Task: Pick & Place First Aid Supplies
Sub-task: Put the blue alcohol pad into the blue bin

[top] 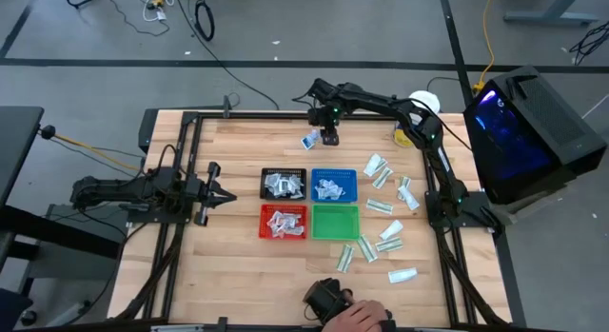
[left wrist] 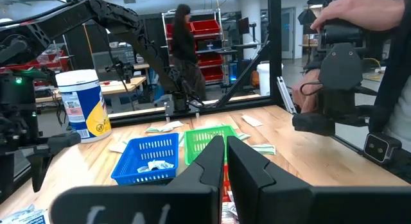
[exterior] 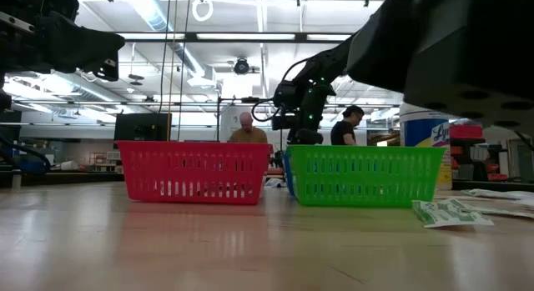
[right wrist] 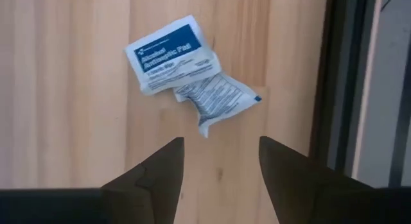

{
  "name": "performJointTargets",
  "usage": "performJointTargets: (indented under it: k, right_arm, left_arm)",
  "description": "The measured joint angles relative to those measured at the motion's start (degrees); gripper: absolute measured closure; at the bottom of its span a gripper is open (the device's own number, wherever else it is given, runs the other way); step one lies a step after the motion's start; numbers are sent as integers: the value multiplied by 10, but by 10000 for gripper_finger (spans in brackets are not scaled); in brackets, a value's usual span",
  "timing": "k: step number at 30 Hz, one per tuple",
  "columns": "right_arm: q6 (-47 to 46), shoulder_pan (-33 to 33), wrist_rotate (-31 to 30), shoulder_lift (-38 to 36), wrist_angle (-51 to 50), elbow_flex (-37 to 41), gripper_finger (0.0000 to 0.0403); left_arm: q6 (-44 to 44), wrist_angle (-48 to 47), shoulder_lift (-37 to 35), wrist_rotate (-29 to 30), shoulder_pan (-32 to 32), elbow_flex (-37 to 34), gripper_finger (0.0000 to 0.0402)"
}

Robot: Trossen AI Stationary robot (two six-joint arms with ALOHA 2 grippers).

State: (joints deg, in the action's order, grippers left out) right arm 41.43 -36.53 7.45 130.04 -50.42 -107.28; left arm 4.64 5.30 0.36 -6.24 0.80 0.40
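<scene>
Bare tabletop (right wrist: 64,89) lies under two overlapping alcohol pad packets (right wrist: 186,70) at its far edge, my right gripper (right wrist: 221,166) spread and empty just short of them, so I risk pinching both or skidding them.

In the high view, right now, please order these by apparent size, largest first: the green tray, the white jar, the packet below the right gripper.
1. green tray
2. white jar, partly hidden by the right arm, so its rank is less sure
3. packet beside the right gripper
</scene>
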Motion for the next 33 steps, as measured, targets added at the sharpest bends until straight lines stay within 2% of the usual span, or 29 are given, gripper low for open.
performJointTargets:
  k: [6, 22, 33]
  right_arm:
    - [0, 2, 9, 1, 16, 5, 197]
    - [17, 2, 0, 2, 78, 64, 232]
    - [17, 5, -4, 2, 89, 66, 245]
  left_arm:
    - [0, 0, 0, 0, 0, 0, 376]
    - [0, 0, 0, 0, 0, 0, 376]
    - [0, 0, 0, 0, 0, 0, 376]
